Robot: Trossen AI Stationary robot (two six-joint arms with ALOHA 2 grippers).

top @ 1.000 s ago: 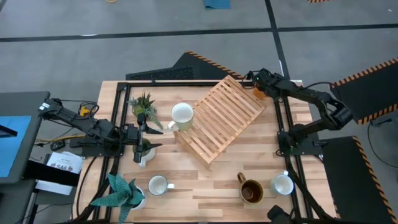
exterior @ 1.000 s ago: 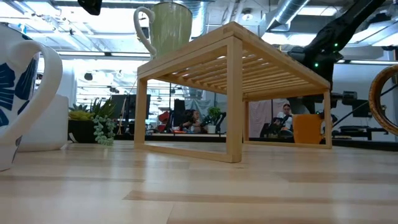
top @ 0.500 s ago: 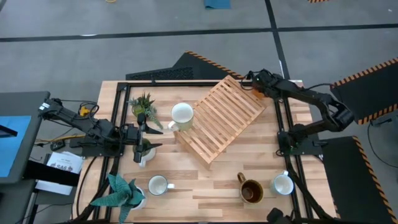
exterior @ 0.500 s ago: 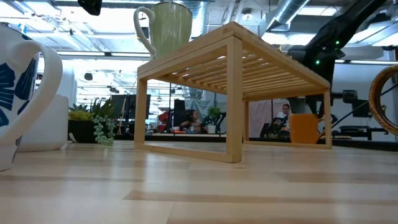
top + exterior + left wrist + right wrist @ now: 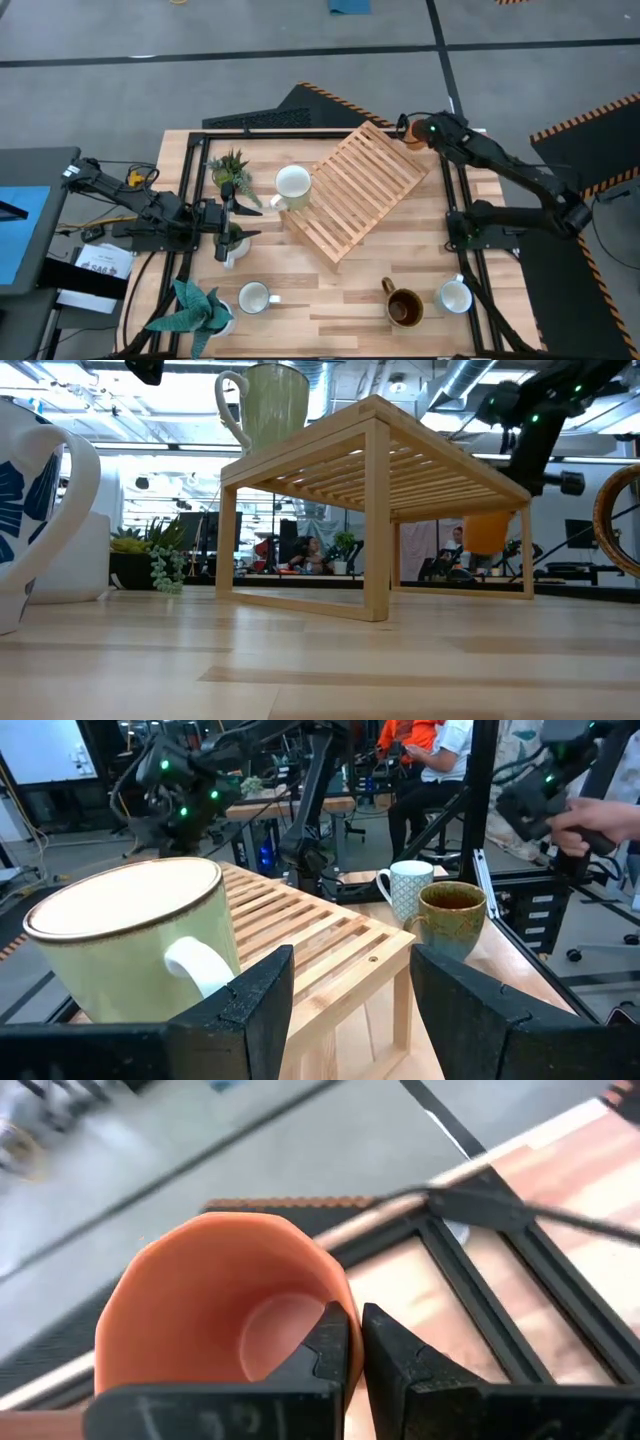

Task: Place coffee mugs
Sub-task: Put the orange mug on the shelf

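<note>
My right gripper (image 5: 355, 1342) pinches the orange mug (image 5: 215, 1305) by its rim, lifted off the table (image 5: 340, 290). My left gripper (image 5: 350, 990) waits partly open beside the green mug (image 5: 135, 955).

The wooden table (image 5: 330, 300) carries a slatted rack (image 5: 352, 188) in the middle, set at an angle. Directly on the boards stand two small plants (image 5: 230, 170) (image 5: 196, 308) at the left, and three mugs along the near edge — white (image 5: 254, 297), brown (image 5: 404, 307), patterned (image 5: 455, 296).
</note>
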